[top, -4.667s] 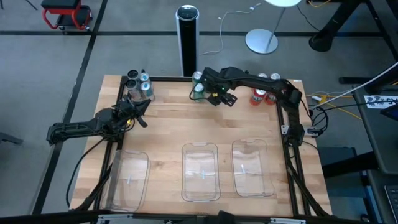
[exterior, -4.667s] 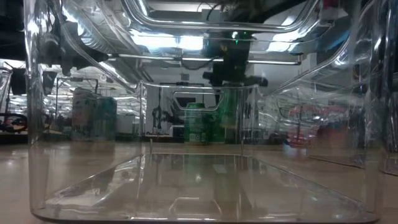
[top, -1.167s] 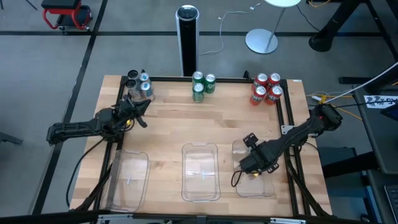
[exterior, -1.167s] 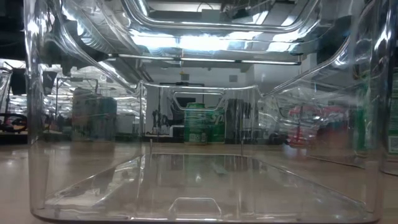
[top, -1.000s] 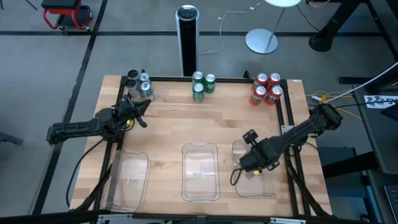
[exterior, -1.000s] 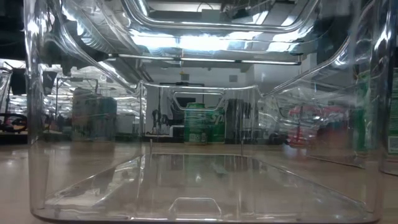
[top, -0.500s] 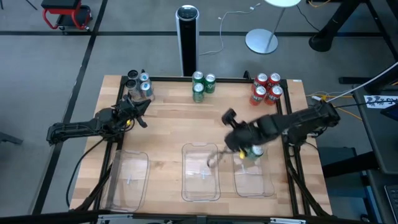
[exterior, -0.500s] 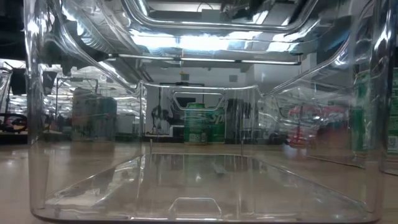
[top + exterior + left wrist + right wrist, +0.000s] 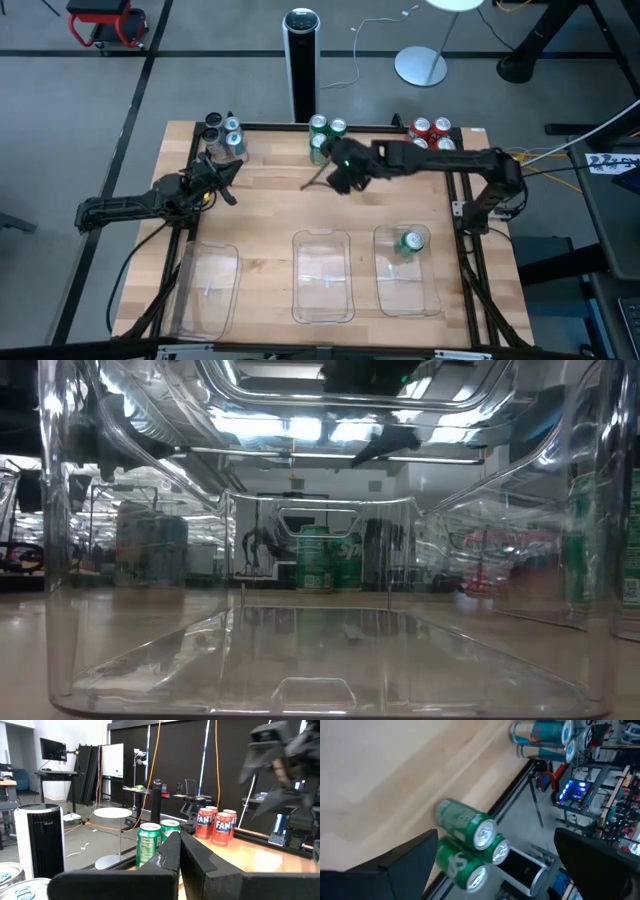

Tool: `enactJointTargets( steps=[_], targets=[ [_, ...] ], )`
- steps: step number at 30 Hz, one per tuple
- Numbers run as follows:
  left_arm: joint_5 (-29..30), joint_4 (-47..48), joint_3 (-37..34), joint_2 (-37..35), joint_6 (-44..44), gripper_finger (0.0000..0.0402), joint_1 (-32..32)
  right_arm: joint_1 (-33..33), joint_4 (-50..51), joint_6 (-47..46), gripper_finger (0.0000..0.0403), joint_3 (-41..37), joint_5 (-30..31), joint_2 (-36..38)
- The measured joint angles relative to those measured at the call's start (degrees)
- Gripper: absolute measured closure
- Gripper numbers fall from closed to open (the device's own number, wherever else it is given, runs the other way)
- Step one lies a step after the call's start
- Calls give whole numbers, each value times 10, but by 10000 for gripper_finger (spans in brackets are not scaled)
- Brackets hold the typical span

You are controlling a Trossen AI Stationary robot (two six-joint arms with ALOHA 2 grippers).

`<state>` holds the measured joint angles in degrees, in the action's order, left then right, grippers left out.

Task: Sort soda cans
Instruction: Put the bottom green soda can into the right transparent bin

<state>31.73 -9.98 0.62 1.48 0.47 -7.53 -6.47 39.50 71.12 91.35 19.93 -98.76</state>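
Far left on the table: left gripper parked just below the silver/black cans, fingers pressed together as seen in the left wrist view, holding nothing, apparently waiting. Below, near the front edge, the left tray and the middle tray, both without cans. At centre back, three green cans clustered upright against the far edge. Just beside them, right gripper, arm stretched across from the right side; fingers spread wide and empty in the right wrist view, with the green cluster framed between them. Further right, one green can standing in the right tray, so green sorting looks begun, one of four placed. At back right, red-and-white cans, partly hidden by the arm, untouched. Step in hand, by judgement: reaching for the next green can. Next move calls for lowering the spread fingers round the nearest can only, without nudging its two touching neighbours, then closing and lifting clear.
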Motion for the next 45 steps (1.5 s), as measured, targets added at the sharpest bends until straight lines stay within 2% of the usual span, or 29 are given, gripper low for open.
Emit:
enactJointTargets(
  steps=[9,20,25,32,39,45],
  targets=[
    [0,-1,0,0,3,402,0,-94,-96,61,4,1,-81,-55],
    [0,-1,0,0,6,402,0,-157,-66,87,4,127,-120,-149],
    [0,-1,0,0,6,402,0,-180,-1,87,4,188,-135,-201],
    [0,0,0,0,10,402,0,-187,72,69,4,218,-146,-226],
    [0,6,0,0,9,402,0,-185,76,64,4,218,-115,-225],
    [0,7,0,0,-1,402,0,-186,57,41,4,218,-122,-225]
  ],
)
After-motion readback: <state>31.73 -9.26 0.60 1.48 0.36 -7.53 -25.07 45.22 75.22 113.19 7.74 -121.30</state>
